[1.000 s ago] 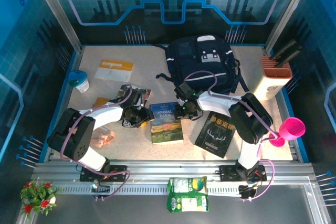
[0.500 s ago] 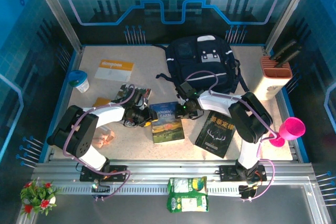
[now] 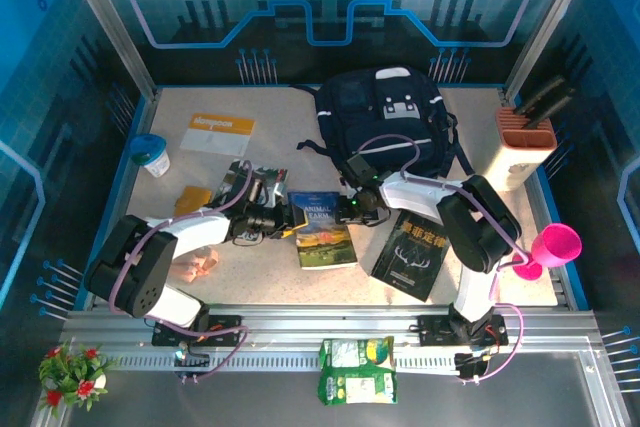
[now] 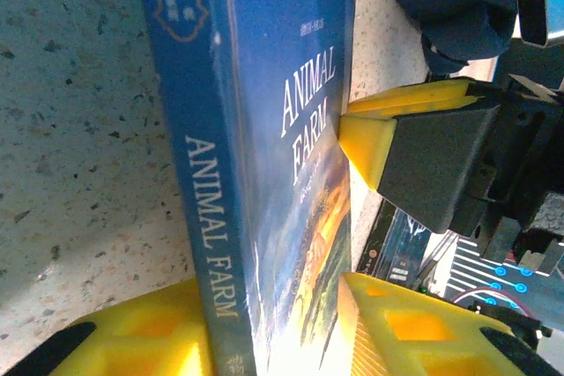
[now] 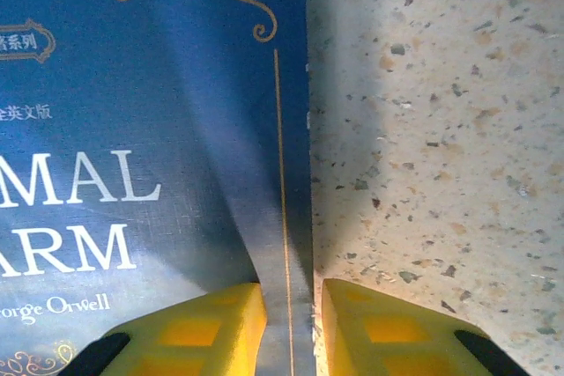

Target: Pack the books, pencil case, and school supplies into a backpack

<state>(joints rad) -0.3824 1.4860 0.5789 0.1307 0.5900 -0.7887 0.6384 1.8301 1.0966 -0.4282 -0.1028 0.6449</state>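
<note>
Backpack (image 3: 385, 127): lay on the table (image 3: 280, 127), far centre, beyond both grippers | Animal Farm book (image 3: 322, 232): just near of the backpack, mid-table, caught between the two grippers | left gripper (image 3: 283, 217): at the book's left spine edge, jaws clamped across it | right gripper (image 3: 357, 209): at the book's far right edge, jaws pinched on the cover.
</note>
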